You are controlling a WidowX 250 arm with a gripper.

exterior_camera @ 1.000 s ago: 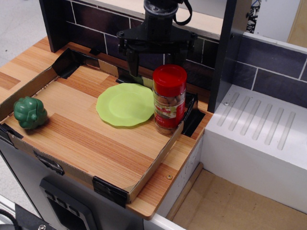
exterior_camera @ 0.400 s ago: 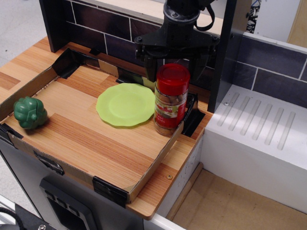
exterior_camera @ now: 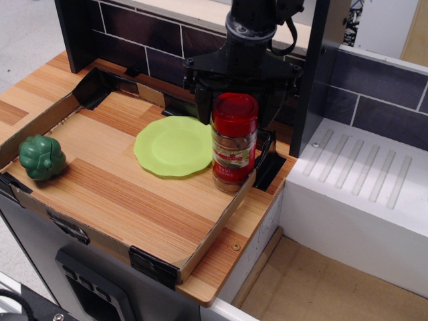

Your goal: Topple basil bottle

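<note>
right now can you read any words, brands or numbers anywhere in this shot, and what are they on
Basil bottle label: red-and-white band with print, too small and blurred to read.
Red cap of the bottle: no text visible.
Green plate, green pepper-like toy, gripper, wooden tray and white drainer: no words, numbers or signs visible.
So nothing in the picture can be quoted.

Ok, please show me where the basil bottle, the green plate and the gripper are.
basil bottle (exterior_camera: 233, 148): main camera view, on its label.
green plate (exterior_camera: 172, 146): main camera view, plate centre.
gripper (exterior_camera: 238, 107): main camera view, between the fingers, behind the cap.
</note>
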